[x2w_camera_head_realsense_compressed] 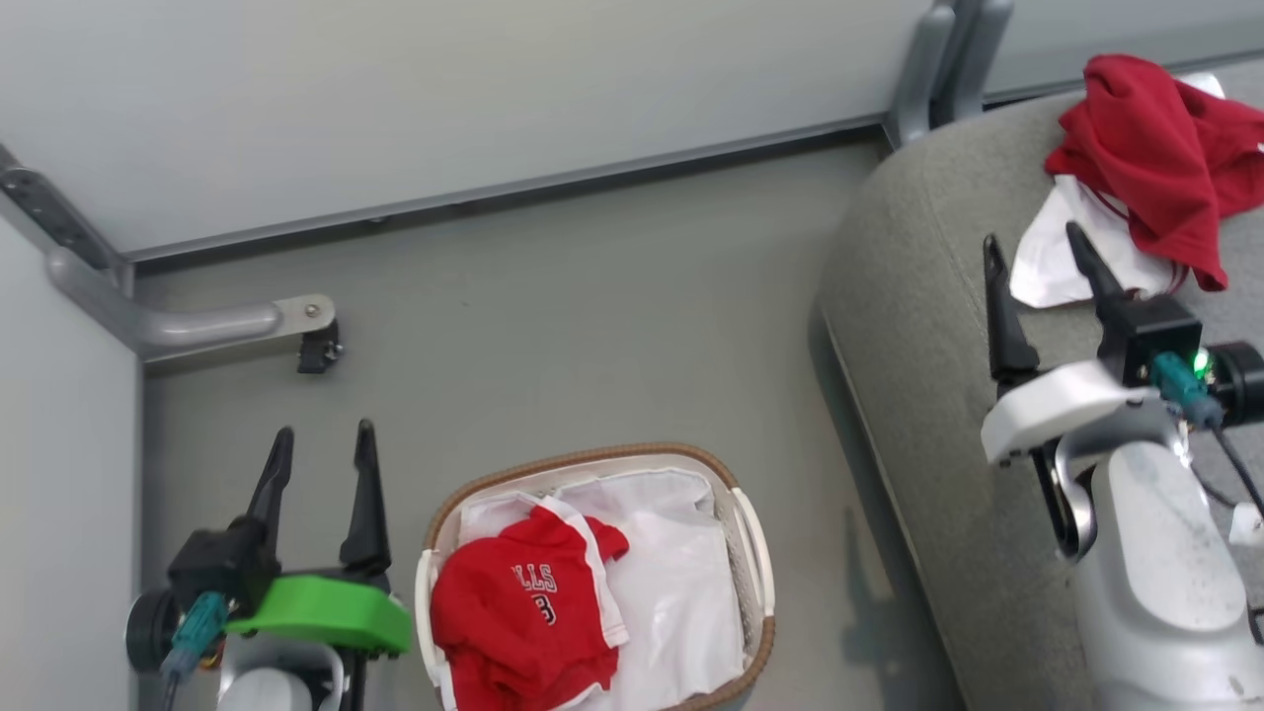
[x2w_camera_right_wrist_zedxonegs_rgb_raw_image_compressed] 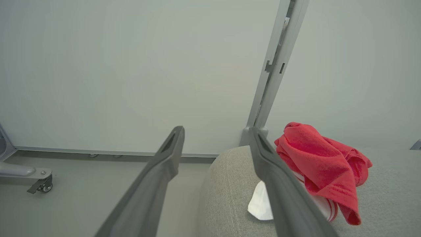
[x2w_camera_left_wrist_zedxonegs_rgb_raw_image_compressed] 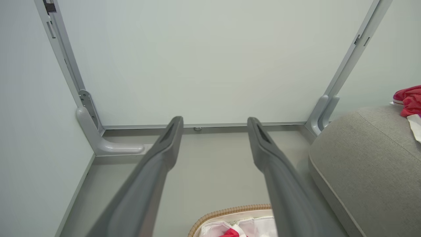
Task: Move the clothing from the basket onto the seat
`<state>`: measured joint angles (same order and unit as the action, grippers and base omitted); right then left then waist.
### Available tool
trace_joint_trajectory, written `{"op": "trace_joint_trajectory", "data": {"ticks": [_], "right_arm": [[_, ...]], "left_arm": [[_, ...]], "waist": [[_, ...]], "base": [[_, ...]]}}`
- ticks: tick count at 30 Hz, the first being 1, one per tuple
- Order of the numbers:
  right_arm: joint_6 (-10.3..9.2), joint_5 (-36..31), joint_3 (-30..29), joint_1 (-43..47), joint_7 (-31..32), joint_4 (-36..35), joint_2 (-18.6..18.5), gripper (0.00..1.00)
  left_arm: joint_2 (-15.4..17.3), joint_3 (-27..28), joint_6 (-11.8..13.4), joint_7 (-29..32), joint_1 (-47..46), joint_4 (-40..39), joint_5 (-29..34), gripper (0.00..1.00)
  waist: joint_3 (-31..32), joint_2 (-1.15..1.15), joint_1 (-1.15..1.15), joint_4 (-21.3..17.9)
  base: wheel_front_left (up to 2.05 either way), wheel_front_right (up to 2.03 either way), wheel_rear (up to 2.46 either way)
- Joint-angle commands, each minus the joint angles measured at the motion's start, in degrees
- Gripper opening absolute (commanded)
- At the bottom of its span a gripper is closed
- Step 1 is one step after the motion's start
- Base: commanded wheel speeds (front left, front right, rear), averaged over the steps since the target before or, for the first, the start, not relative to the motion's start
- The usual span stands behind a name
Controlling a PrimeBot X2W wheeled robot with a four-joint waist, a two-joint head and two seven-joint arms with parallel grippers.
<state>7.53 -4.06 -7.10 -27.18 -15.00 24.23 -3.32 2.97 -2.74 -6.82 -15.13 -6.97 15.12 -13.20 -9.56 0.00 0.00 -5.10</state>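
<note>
On the seat (x2w_camera_head_realsense_compressed: 918, 326) lies one red garment (x2w_camera_head_realsense_compressed: 1145, 148); jersey (x2w_camera_head_realsense_compressed: 513, 612) in basket (x2w_camera_head_realsense_compressed: 592, 456)

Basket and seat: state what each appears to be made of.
Basket: textured, matte off-white walls, likely woven rope or fabric; braided brown top edge, woven rattan or an imitation. Its liner: thin white cloth, creased. Seat: matte grey upholstery fabric, with visible weave and a stitched seam.
</note>
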Motion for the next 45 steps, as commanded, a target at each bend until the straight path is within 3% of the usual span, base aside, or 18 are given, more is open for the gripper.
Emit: {"op": "trace_joint_trajectory", "data": {"ticks": [1, 11, 18, 45], "right_arm": [[-0.08, 0.8, 0.2, 2.0, -0.3, -0.7, -0.1, 1.0], [-0.08, 10.7, 4.8, 13.4, -0.3, -6.6, 0.3, 1.0], [-0.08, 12.4, 6.6, 19.4, -0.3, -7.6, 0.3, 1.0], [-0.08, 11.8, 7.8, 19.4, -0.3, -5.8, 0.3, 1.0]], "left_arm": [[0.0, 0.7, 0.2, 0.0, 1.7, -0.2, -0.2, 1.0], [-0.1, 0.8, 0.4, 0.0, 6.8, -0.5, -2.7, 1.0], [-0.1, -0.6, 1.2, 0.0, 8.4, -0.7, -4.3, 1.0], [-0.1, -1.8, 0.9, 0.0, 8.0, 0.4, -3.2, 1.0]], "waist": [[2.8, 0.0, 0.0, 2.8], [5.2, 0.0, 0.0, 5.8], [6.5, 0.0, 0.0, 6.3], [6.5, 0.0, 0.0, 6.1]], "base": [[0.0, 0.0, 0.0], [0.0, 0.0, 0.0], [0.0, 0.0, 0.0], [0.0, 0.0, 0.0]]}}
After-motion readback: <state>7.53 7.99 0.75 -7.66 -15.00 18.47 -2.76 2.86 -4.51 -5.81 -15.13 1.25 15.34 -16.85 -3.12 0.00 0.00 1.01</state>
